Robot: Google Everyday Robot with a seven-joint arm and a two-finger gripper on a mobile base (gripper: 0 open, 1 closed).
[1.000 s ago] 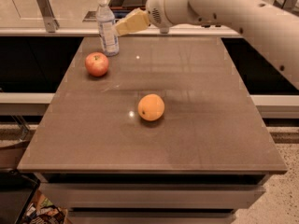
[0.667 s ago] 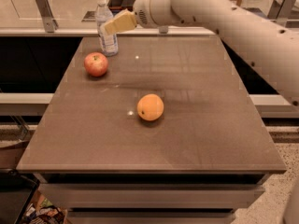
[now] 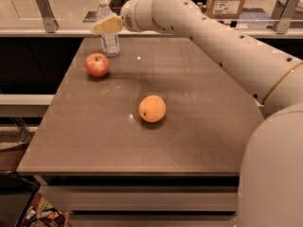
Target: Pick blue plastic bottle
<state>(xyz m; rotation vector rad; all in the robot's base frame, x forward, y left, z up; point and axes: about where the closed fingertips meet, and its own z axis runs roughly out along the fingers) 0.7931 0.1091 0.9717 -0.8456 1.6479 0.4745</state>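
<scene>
The gripper [image 3: 107, 25] is against the blue plastic bottle [image 3: 110, 44] on the table [image 3: 199, 141]; open or closed, I cannot tell. An apple [image 3: 97, 65] stands near.

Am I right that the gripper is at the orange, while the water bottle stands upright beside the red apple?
Not quite: in the camera view the gripper is at the water bottle, not the orange, which lies well apart, nearer the camera. The bottle does stand upright beside the red apple.
</scene>
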